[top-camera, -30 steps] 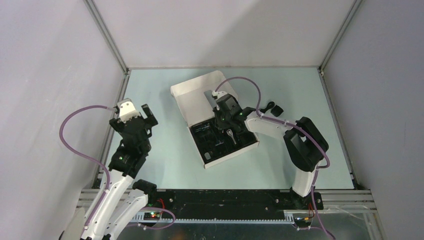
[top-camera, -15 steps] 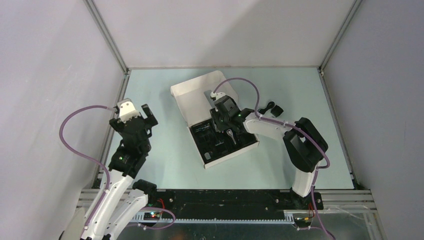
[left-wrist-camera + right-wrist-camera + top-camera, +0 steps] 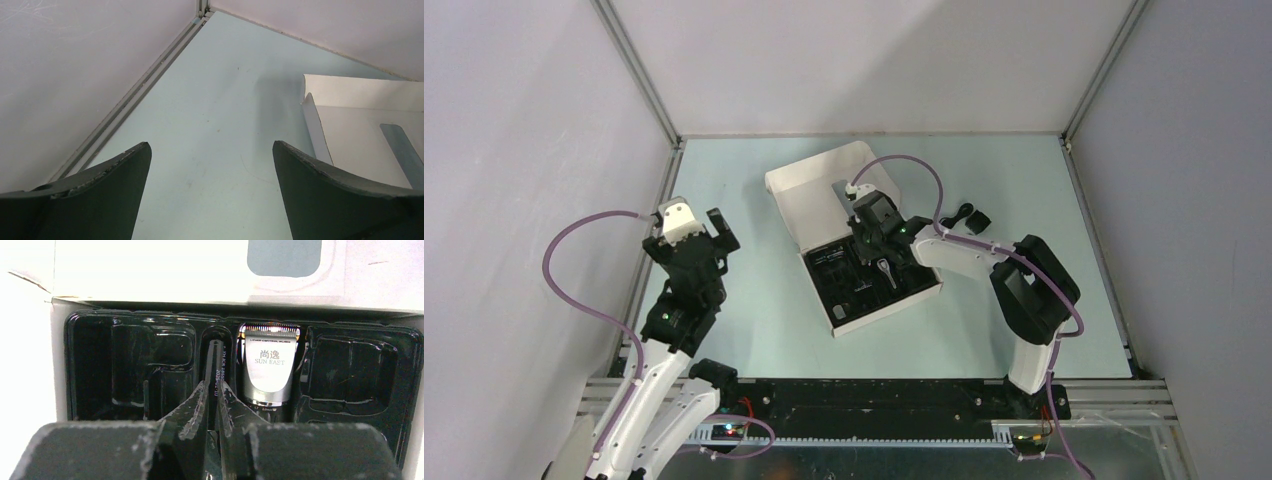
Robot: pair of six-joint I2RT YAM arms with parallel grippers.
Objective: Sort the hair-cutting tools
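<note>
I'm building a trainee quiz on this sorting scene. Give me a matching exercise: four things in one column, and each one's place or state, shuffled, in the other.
Things
1. left gripper
2. right gripper
3. silver clipper head
4. black attachments

Places or states
A. lying on the table, to the right of the white box
B. shut on a slim black rod in the black tray
C. open, above bare table
D. lying in the tray, just right of the rod

Pairs: 1-C, 2-B, 3-D, 4-A
</note>
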